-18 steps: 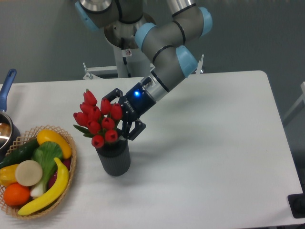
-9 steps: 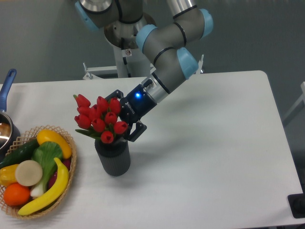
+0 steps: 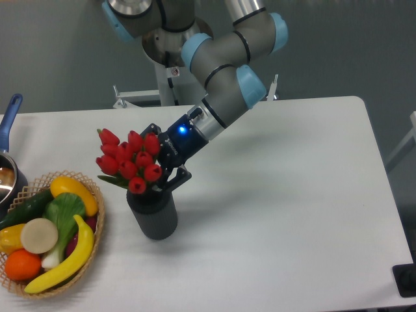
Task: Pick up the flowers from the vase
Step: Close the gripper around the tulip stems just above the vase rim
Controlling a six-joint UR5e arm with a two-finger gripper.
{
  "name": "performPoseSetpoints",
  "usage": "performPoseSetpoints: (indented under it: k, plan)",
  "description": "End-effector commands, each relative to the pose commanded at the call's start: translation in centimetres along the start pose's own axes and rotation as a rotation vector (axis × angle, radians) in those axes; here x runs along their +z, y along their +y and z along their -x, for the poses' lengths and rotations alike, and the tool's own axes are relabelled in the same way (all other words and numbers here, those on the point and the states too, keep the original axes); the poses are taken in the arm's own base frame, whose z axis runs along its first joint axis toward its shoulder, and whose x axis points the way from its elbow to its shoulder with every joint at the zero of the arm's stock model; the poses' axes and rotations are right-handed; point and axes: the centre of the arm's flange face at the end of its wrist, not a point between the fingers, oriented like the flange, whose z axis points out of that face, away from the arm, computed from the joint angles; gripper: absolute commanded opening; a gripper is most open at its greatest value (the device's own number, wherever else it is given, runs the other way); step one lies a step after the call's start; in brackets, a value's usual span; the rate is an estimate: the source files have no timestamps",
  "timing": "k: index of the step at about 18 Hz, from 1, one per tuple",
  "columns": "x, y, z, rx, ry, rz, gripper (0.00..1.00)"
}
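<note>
- Against the frame half a second back, the tulip bunch sits a little further left and slightly higher, its buds now leaning away from the arm; a second back the buds were spread wider and closer to the wrist.
- The end effector has shifted left with the bunch, and the dark vase has edged slightly left too.
- The UR5e arm reaches down from the upper centre, its forearm slanting down and to the left, a blue light glowing on the wrist.
- The end effector is tilted, pointing down-left at the back of the bunch just above the vase mouth; its dark fingers are drawn in close against the stems below the buds, and it appears to be clamped on the flowers, though the buds hide the contact itself.
- The red buds stand clustered above the vase rim, with a green leaf sticking out to the left; whether the stems are clear of the vase cannot be told.
- The vase stands upright on the white tabletop, just right of the woven basket.
- The basket holds a banana, an orange and other produce.
- A pot with a blue handle shows at the left edge.
</note>
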Motion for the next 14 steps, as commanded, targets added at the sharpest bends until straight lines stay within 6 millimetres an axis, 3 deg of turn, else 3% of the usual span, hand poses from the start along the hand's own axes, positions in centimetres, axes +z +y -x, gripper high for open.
performPoseSetpoints:
  k: [7,14]
  plan:
    - [-0.6,0.3,0.3,-0.009,-0.012,-0.003,0.51]
    - [-1.6,0.2,1.1,-0.022,-0.032,-0.006,0.42]
